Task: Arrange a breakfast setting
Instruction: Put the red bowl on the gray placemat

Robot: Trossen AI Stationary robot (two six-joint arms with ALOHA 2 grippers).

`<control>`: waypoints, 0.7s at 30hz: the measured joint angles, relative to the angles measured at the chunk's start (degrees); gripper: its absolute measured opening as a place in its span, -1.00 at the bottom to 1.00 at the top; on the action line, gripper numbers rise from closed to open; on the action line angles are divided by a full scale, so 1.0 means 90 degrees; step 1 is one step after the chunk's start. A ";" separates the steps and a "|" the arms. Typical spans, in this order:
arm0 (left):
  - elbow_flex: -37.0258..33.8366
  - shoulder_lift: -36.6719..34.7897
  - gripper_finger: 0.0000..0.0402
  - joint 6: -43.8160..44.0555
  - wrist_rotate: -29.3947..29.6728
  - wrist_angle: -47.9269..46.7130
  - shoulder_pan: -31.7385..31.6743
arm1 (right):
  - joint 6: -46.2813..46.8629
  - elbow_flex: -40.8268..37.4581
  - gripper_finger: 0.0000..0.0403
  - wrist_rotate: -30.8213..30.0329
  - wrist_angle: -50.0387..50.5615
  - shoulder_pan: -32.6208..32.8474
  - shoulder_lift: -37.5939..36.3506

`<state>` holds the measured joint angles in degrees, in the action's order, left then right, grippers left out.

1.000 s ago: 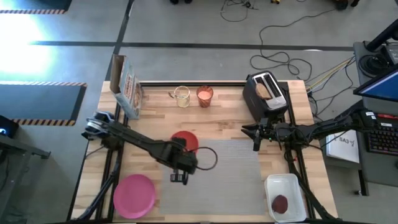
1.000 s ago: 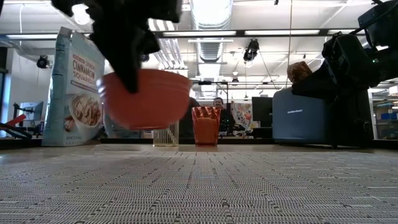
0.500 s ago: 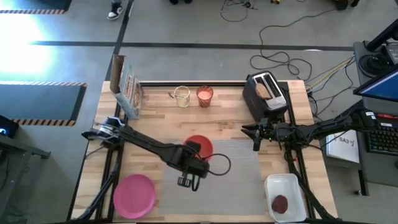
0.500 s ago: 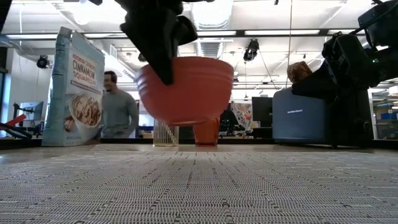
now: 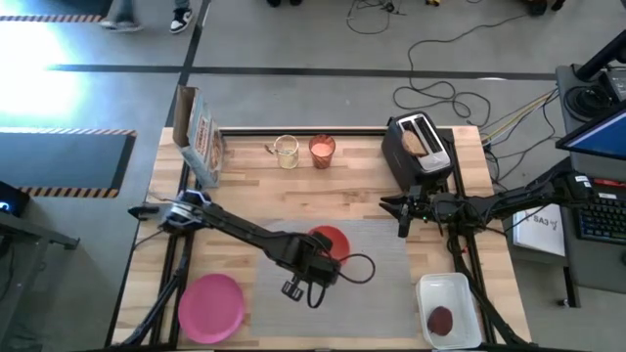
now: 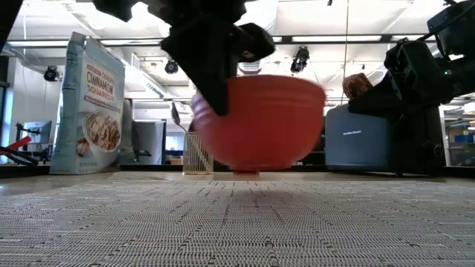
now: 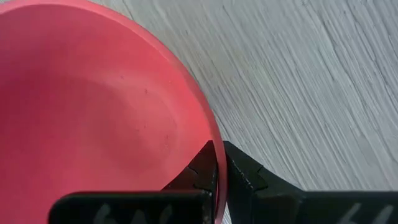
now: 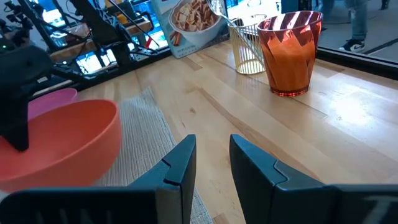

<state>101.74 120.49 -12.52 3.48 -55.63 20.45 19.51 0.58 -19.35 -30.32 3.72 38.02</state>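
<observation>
My left gripper (image 5: pixel 315 258) is shut on a red bowl (image 5: pixel 330 242), which hangs low over the grey woven placemat (image 5: pixel 381 269). The low view shows the bowl (image 6: pixel 258 122) with its opening up. A round pink plate (image 5: pixel 211 306) lies on the wood at the near left. A glass of orange drink (image 5: pixel 322 150) stands at the far side. A toast slice (image 5: pixel 415 142) sticks out of the black toaster (image 5: pixel 421 156). A dark red patty (image 5: pixel 441 320) lies in a white tray. My right gripper (image 5: pixel 401 217) waits open beside the toaster. My left gripper pinches the bowl's rim (image 7: pixel 215 144) with one finger inside the bowl and one outside. The fingers (image 7: pixel 242 171) come from above, pointing down. The bowl hangs below them with its opening up, over the placemat (image 7: pixel 298 74).
A cereal box (image 5: pixel 201 137) stands at the far left. A gold wire-mesh cup (image 5: pixel 286 152) with a metal spoon in it stands next to the orange drink (image 8: pixel 289 53). The white tray (image 5: pixel 460 291) sits at the near right corner.
My left gripper has carried the bowl toward the table's right edge and a little toward the near edge, from the placemat's left edge to farther over it. The wrist has rolled along the way. The bowl has stayed in the hold.
</observation>
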 joint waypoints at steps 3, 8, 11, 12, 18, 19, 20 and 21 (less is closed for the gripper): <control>0.0107 0.0044 -1.00 -0.0209 -0.0005 0.0021 0.0000 | 0.0000 0.0000 -0.57 -0.0002 0.0001 0.0001 0.0000; 0.0359 0.0051 -1.00 -0.0719 -0.0005 0.0070 -0.0024 | -0.0001 -0.0002 -0.57 -0.0001 -0.0001 -0.0001 0.0001; 0.0405 0.0051 -1.00 -0.0994 -0.0005 0.0066 -0.0042 | 0.0000 0.0000 -0.57 0.0000 0.0001 -0.0001 0.0000; 0.0404 0.0051 -1.00 -0.1044 -0.0007 0.0064 -0.0048 | 0.0000 -0.0002 -0.57 0.0000 -0.0001 0.0001 0.0002; 0.0396 0.0051 -1.00 -0.1234 -0.0295 0.0099 -0.0132 | -0.0001 0.0000 -0.57 -0.0002 -0.0001 -0.0001 0.0000; 0.0395 0.0051 -1.00 -0.1315 -0.0333 0.0158 -0.0140 | 0.0000 -0.0002 -0.57 -0.0001 0.0000 0.0000 0.0000; 0.0395 0.0051 -1.00 -0.1398 -0.0337 0.0237 -0.0151 | 0.0000 -0.0002 -0.57 -0.0002 -0.0001 -0.0001 0.0001; 0.0395 0.0051 -1.00 -0.1473 -0.0333 0.0302 -0.0159 | 0.0000 0.0000 -0.57 -0.0002 -0.0001 0.0001 0.0000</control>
<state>105.30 120.95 -25.78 0.49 -52.91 19.02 19.50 0.58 -19.38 -30.32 3.73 38.02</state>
